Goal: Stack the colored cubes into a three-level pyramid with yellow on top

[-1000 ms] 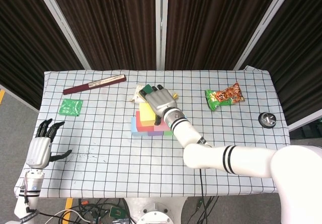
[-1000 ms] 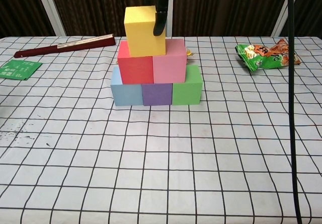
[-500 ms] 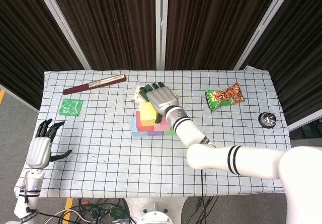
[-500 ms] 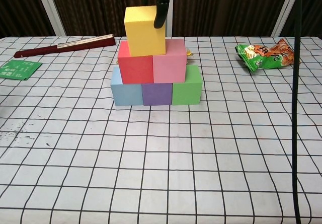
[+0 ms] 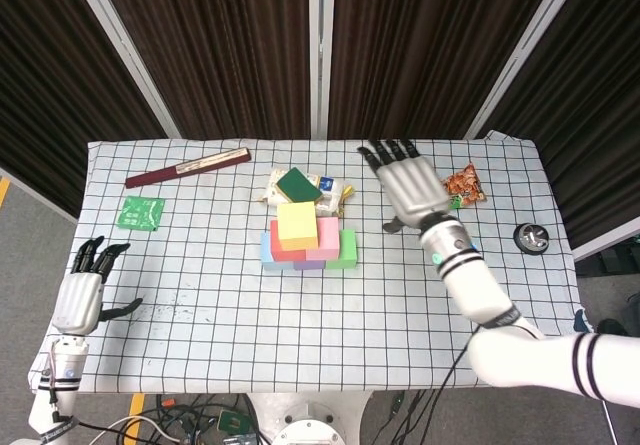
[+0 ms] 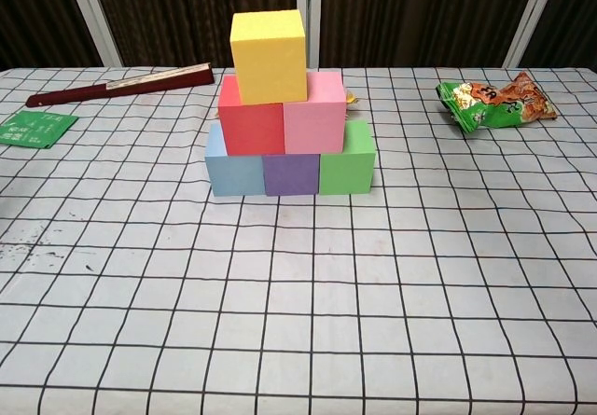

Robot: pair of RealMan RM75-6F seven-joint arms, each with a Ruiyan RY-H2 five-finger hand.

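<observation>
Both robot hands splayed, holding nothing: right robot hand (image 5: 415,190) well right of yellow cube (image 5: 297,225), left robot hand (image 5: 85,290) far left.

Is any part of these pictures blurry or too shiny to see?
Head view: evenly lit, no glare, but the right robot hand looks a little smeared. Chest view: the yellow cube and the cubes beneath it are sharp, casting only soft shadows on the tablecloth.

Right hand (image 5: 412,187) is being held raised over the table, fingers spread apart and extended, nothing gripped; forearm is being angled down toward the lower right. Left hand (image 5: 84,291) is being kept at the table's left edge, fingers apart, empty.
</observation>
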